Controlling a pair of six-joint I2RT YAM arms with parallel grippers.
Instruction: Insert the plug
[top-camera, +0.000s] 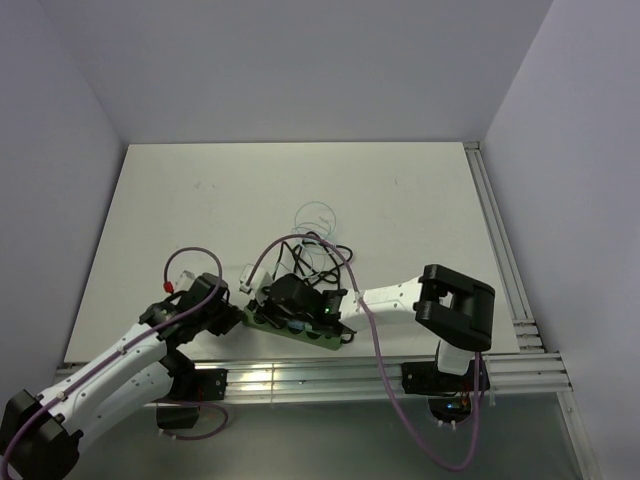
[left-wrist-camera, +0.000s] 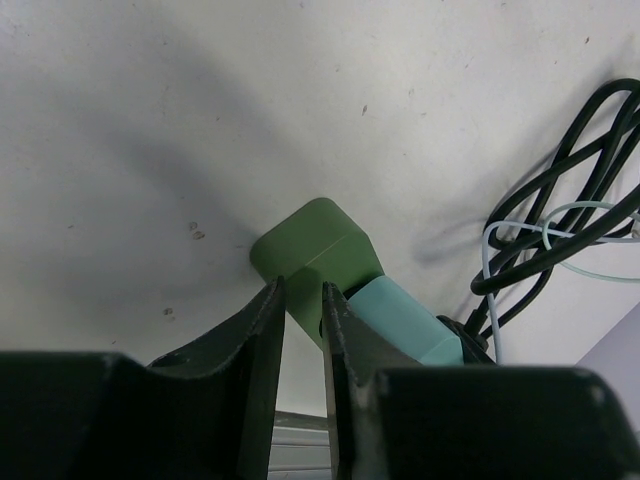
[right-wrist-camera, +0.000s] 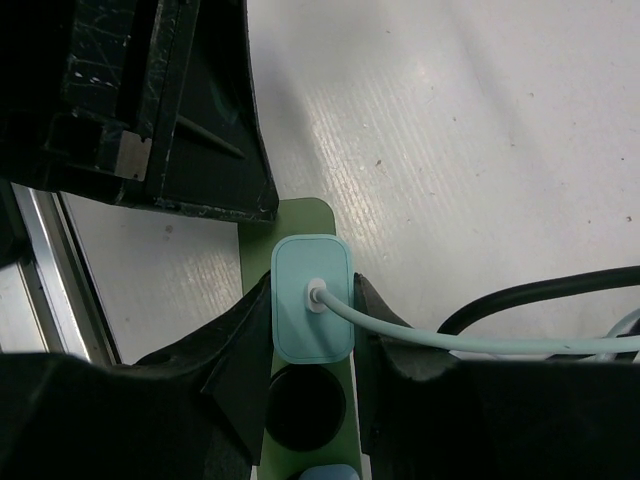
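A green power strip (top-camera: 322, 340) lies near the table's front edge. In the right wrist view, the pale teal plug (right-wrist-camera: 300, 265) stands in the strip's (right-wrist-camera: 300, 212) end socket, and its teal cable (right-wrist-camera: 480, 345) runs off to the right. My right gripper (right-wrist-camera: 312, 295) is shut on the plug, one finger on each long side. My left gripper (left-wrist-camera: 303, 300) is at the strip's rounded end (left-wrist-camera: 315, 240), just beside the plug (left-wrist-camera: 400, 320). From above, the left gripper (top-camera: 235, 318) and right gripper (top-camera: 300, 298) meet over the strip.
An empty round socket (right-wrist-camera: 305, 405) sits just to the right of the plug. Black and thin pale cables (top-camera: 320, 250) coil on the table beyond the strip. Metal rails (top-camera: 400, 365) run along the front and right edges.
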